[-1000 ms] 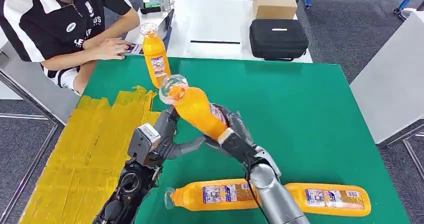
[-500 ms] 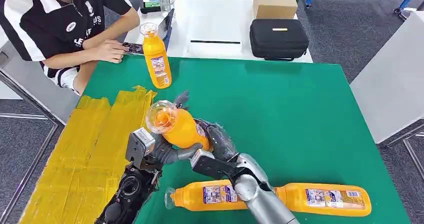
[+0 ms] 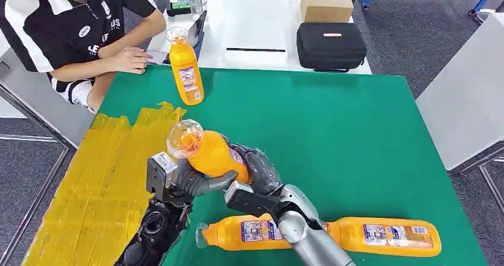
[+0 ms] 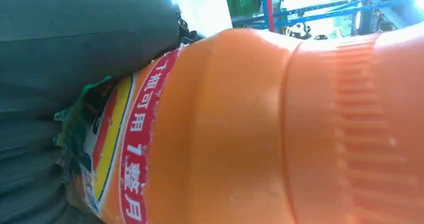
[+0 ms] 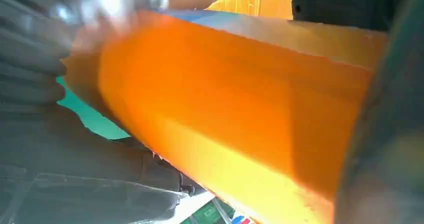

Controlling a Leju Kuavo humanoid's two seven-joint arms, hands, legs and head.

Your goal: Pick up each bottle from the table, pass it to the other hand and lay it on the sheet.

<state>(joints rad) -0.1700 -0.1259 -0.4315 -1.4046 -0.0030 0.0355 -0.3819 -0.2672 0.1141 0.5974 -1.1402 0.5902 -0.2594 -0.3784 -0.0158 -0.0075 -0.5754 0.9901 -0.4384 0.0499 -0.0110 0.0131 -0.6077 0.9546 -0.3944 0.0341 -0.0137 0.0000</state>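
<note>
An orange bottle [image 3: 215,154] hangs tilted over the green table [image 3: 345,141], its clear cap toward me, close to the yellow sheet [image 3: 95,183]. My right hand [image 3: 257,170] grips its lower body. My left hand [image 3: 189,180] wraps its upper body from below, thumb under the bottle. The left wrist view has the bottle's label [image 4: 280,134] pressed against the dark fingers [image 4: 75,44]. In the right wrist view the bottle [image 5: 225,114] lies across the grey fingers [image 5: 30,49]. Two more bottles [image 3: 252,231] [image 3: 386,236] lie near the front edge, and one [image 3: 185,70] stands upright at the back left.
A person [image 3: 77,28] sits at the table's far left corner, hand near a phone. Behind the green table a white table carries a black case [image 3: 330,45] and a cardboard box [image 3: 325,2]. Open green surface lies to the right.
The held bottle came down and toward the sheet, turning its cap toward me. My left hand's fingers, raised behind the bottle earlier, now close around it.
</note>
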